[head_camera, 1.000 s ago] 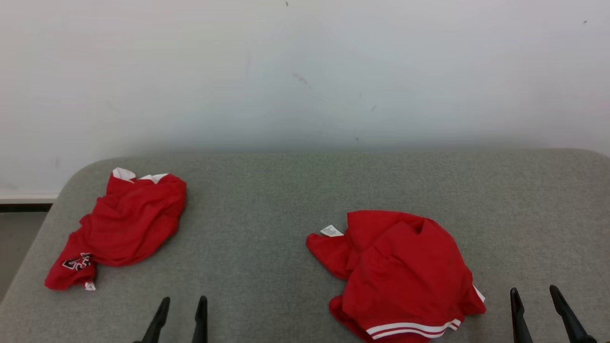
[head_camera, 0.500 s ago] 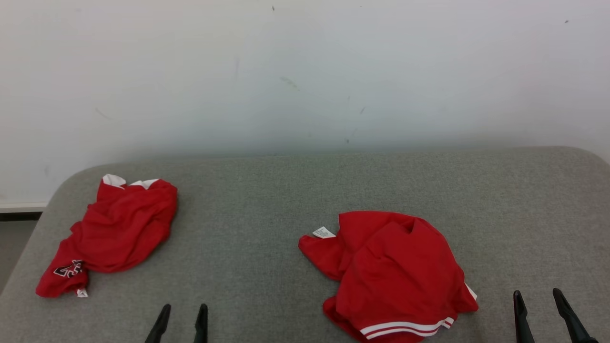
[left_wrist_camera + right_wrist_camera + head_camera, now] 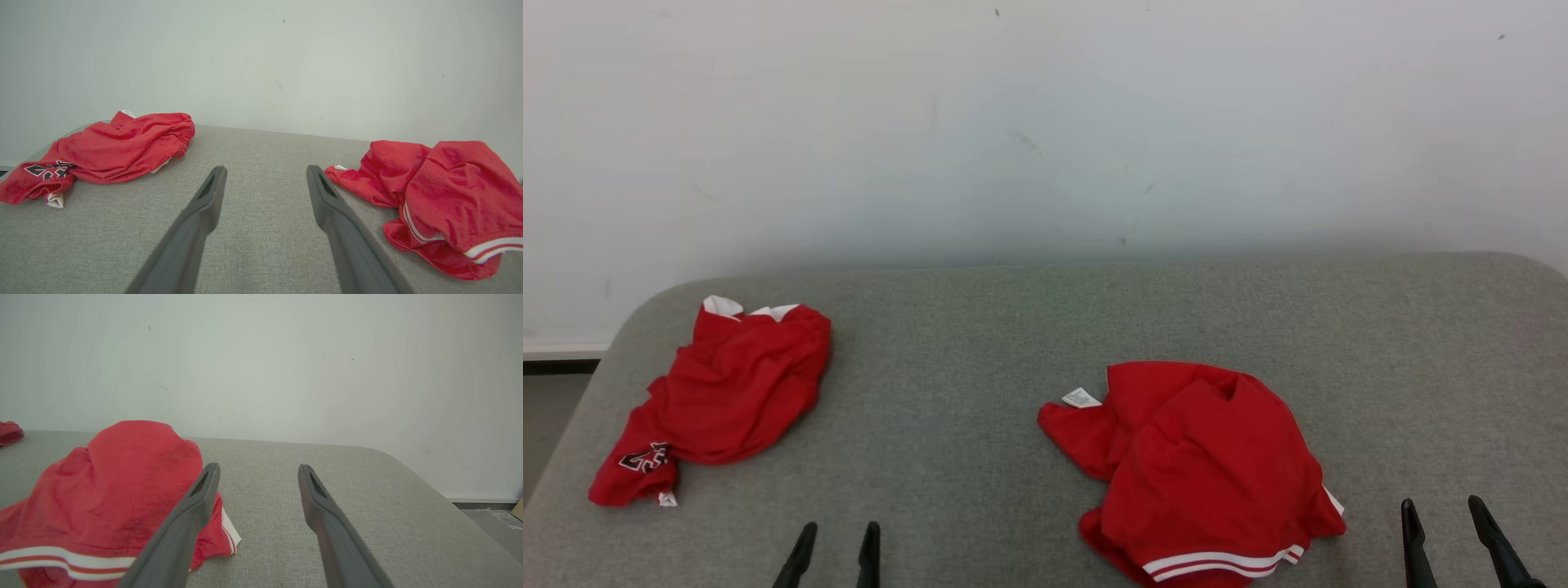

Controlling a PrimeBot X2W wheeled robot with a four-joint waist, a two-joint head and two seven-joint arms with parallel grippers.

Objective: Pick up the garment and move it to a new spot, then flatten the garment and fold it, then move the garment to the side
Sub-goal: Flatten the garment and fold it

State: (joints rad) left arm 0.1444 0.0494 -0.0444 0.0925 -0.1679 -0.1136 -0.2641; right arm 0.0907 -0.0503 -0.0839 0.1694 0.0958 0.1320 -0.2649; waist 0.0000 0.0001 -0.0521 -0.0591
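garment (image 3: 1209,465): crumpled heap
my left gripper (image 3: 839,527): wide, empty, well left of garment
my right gripper (image 3: 1439,503): wide, empty, near garment's right

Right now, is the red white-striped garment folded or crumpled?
Crumpled. The red white-striped fabric garment lies bunched in a heap on the grey fabric table, not folded.
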